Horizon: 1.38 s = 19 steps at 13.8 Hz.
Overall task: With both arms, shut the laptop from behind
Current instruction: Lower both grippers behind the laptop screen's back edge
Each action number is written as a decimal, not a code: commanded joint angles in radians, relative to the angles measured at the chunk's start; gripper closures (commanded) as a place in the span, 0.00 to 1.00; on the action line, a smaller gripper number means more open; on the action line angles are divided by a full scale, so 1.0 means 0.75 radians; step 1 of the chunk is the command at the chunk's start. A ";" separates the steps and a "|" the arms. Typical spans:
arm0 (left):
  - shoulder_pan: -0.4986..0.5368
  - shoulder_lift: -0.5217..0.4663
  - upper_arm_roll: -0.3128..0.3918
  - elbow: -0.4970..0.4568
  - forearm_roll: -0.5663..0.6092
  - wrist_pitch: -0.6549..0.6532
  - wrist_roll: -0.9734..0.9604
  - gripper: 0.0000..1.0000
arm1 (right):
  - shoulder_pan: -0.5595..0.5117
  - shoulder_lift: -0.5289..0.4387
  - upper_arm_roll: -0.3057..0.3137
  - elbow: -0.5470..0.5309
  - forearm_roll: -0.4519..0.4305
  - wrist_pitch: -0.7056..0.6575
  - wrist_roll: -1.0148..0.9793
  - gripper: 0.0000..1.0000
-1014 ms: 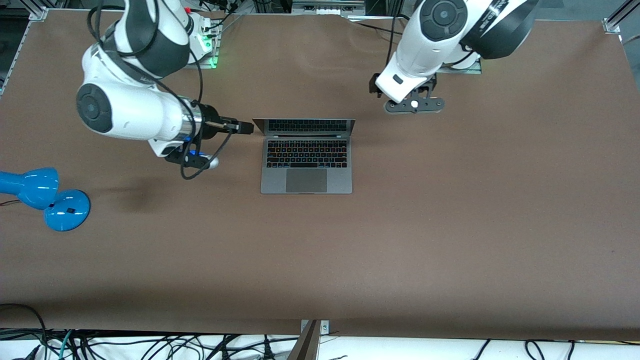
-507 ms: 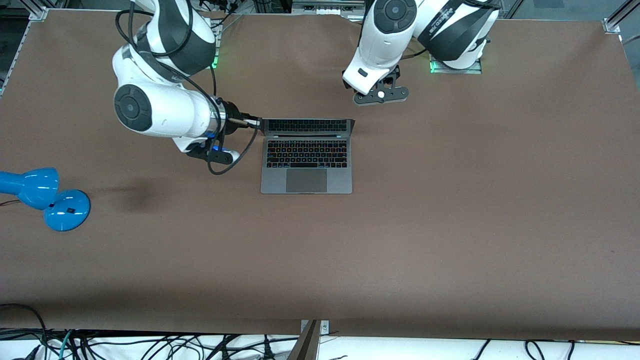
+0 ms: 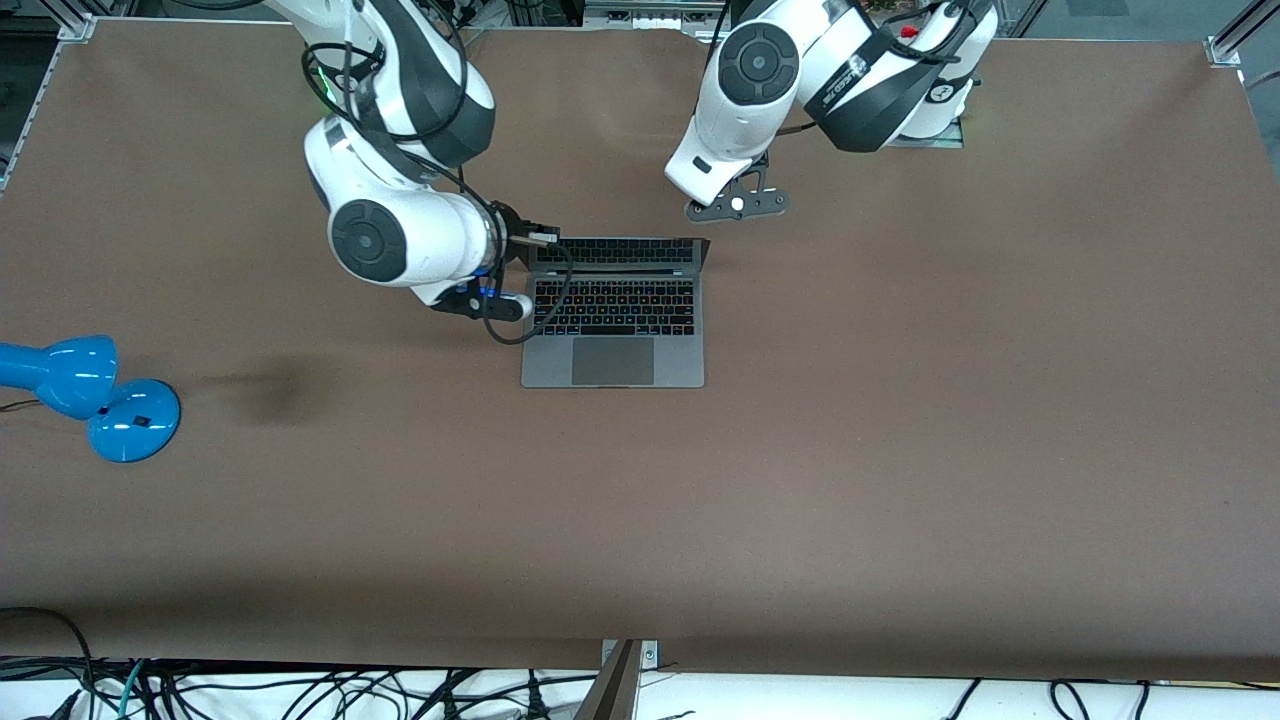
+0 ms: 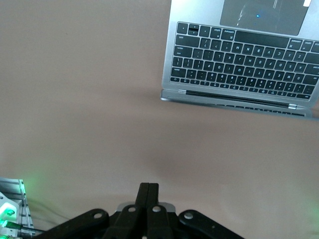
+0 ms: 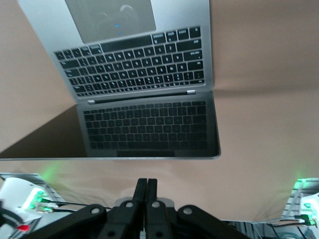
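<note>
Grey laptop point(image 3: 612, 312) lies open, lid up; nothing closed yet. Right gripper point(image 5: 146, 191) pinched empty, over the lid's top edge. Left gripper point(image 4: 148, 194) pinched empty, over table behind the lid's corner. Left to do: push lid down w/ both.

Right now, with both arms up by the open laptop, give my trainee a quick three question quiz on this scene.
1. True or false: the laptop lid is already shut.
2. Which gripper is at the lid's corner toward the right arm's end of the table? A) left gripper B) right gripper
3. Fill in: both grippers' fingers are ____.

Key
1. False: the screen stands up and the keyboard shows.
2. B: the left gripper hangs over bare table, near the lid's other corner.
3. Shut, with nothing held.
</note>
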 commanded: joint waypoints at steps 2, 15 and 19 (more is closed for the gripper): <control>-0.010 0.099 -0.001 0.027 0.056 0.022 0.034 1.00 | 0.032 0.024 0.001 -0.013 -0.030 -0.016 -0.001 0.95; -0.014 0.331 0.014 0.132 0.142 0.110 0.042 1.00 | 0.039 0.083 0.001 -0.015 -0.164 -0.026 -0.066 0.95; -0.016 0.421 0.014 0.213 0.187 0.108 0.023 1.00 | 0.039 0.083 0.001 -0.015 -0.177 0.023 -0.068 0.95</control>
